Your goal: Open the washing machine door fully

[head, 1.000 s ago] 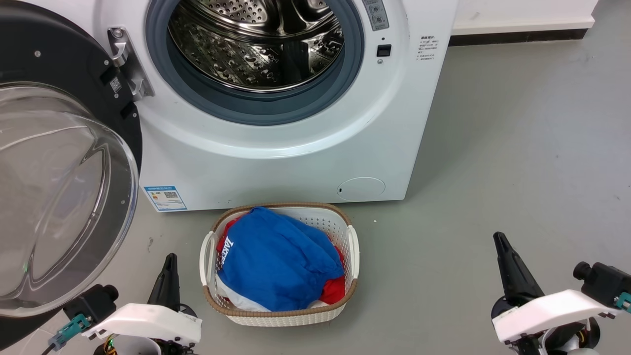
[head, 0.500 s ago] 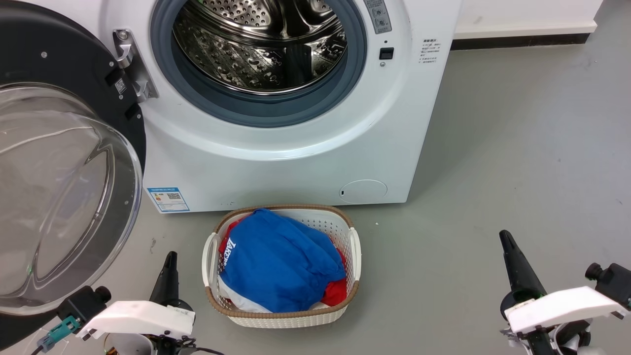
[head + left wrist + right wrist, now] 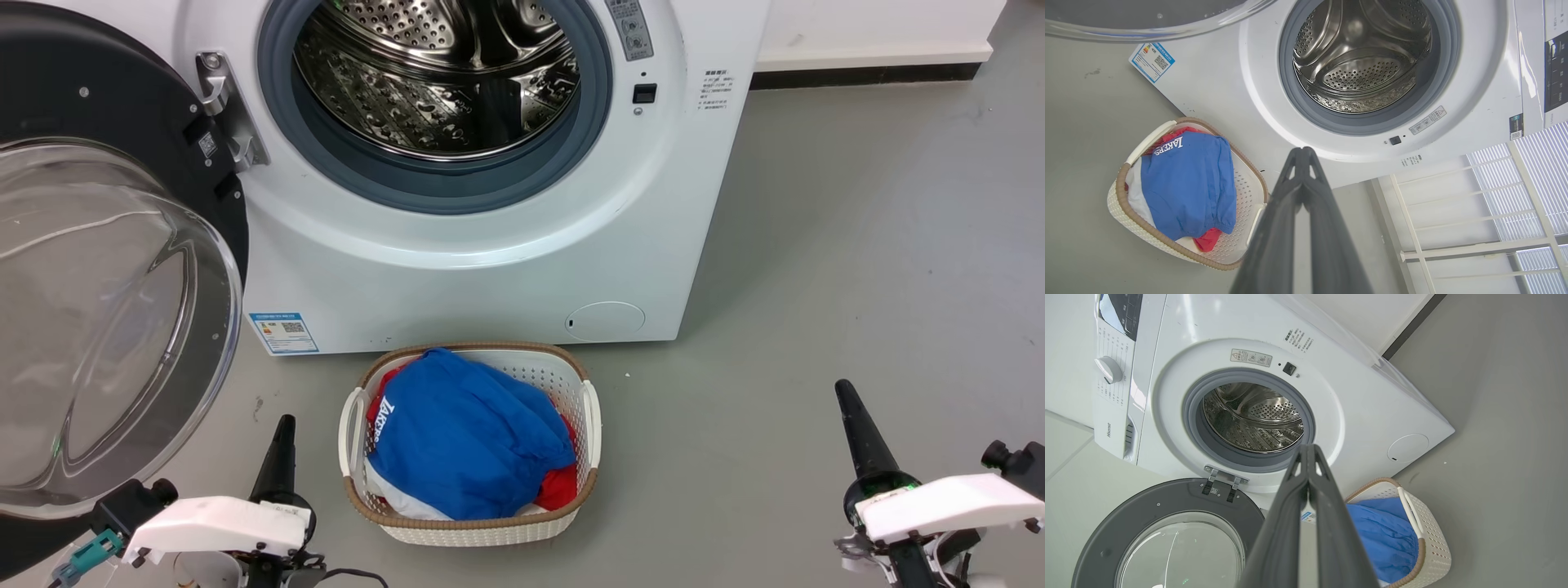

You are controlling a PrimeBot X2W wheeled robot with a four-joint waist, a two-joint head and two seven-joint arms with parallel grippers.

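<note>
At far left, one washing machine door (image 3: 106, 310) is seen swung wide on its hinge, glass bowl faced out toward the robot. Being round, it has no long axis. It lies above the left gripper (image 3: 284, 425), apart from it. That gripper's fingers are pressed together on nothing. One washing machine (image 3: 490, 269) and one laundry basket (image 3: 591, 412) are counted. The right gripper (image 3: 842, 390) is likewise closed and empty.
</note>
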